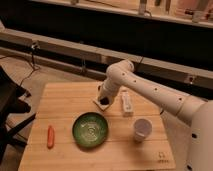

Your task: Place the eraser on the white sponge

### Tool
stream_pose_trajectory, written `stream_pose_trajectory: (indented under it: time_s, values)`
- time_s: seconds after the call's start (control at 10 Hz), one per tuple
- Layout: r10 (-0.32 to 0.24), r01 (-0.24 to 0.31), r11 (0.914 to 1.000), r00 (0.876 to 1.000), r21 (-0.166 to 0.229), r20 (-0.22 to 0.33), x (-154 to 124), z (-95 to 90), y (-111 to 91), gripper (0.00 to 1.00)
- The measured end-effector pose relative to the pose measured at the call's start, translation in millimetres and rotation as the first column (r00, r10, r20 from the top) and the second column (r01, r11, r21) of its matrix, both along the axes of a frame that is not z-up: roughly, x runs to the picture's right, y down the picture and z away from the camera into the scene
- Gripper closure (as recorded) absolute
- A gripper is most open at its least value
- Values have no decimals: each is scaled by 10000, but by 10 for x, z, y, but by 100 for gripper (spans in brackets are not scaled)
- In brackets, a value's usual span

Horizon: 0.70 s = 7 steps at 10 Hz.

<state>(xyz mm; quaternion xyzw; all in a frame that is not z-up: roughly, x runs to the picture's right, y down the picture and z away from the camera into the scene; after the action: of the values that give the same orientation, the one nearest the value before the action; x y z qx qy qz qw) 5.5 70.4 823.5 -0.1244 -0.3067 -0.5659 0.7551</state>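
Observation:
My gripper (104, 99) hangs at the end of the white arm, low over the back middle of the wooden table (65, 102). Right under it lies the white sponge (98, 104), a thin flat pad mostly covered by the gripper. A small dark spot (105, 101) shows at the gripper's tip, on or just above the sponge. It may be the eraser, but I cannot tell it apart from the gripper.
A green bowl (90, 129) sits front middle. An orange carrot (50, 136) lies front left. A white cup (142, 128) stands front right. A long narrow white bar (127, 102) lies just right of the gripper. A dark chair stands left of the table.

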Motion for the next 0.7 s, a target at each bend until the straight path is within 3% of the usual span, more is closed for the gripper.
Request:
stream_pose_trajectory:
  time_s: [0.7]
  values:
    - [288, -288, 9996, 9995, -5, -124, 56, 71, 14, 96]
